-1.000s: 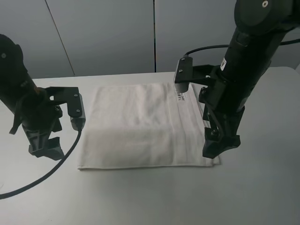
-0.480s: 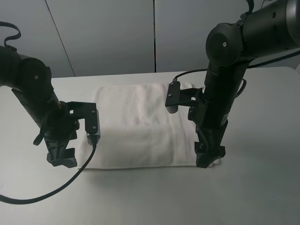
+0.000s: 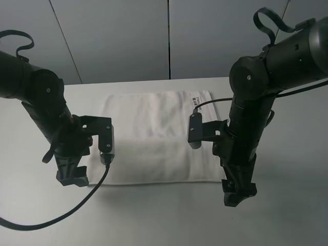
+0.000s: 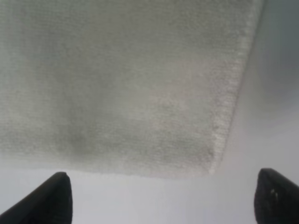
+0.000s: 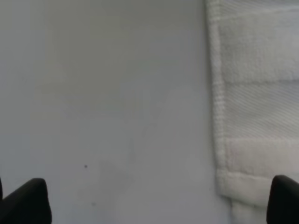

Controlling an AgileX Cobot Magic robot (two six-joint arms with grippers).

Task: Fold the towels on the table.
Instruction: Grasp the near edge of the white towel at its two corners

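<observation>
**Both grippers being lined up on the near corners, no grasp yet**

The towel (image 3: 154, 136) is lying flat and spread out mid-table (image 3: 287, 215), with its label (image 3: 196, 99) at the far right corner. Its outline is unchanged from a second ago, so nothing is being dragged.

The left gripper (image 3: 73, 177) is being parked at the near left corner, having been swung in from well left of the towel. Its jaws are being held wide apart and empty. In the left wrist view the corner is sitting just beyond the gap between the fingertips (image 4: 56, 196).

The right gripper (image 3: 237, 197) is being lowered just off the near right corner. Its jaws are also spread wide, with nothing between them. In the right wrist view the gap is being filled mostly by bare table. The towel's edge and border band (image 5: 261, 112) are sitting off toward one finger, not centred.

Judgement: the approach is being finished and folding is not yet being started. A descent and pinch on both near corners is probably being set up, so the near edge can be carried to the far edge. The right side is likely to need shifting toward the towel first. The risk is the terry edge being pushed and bunched instead of pinched.
</observation>
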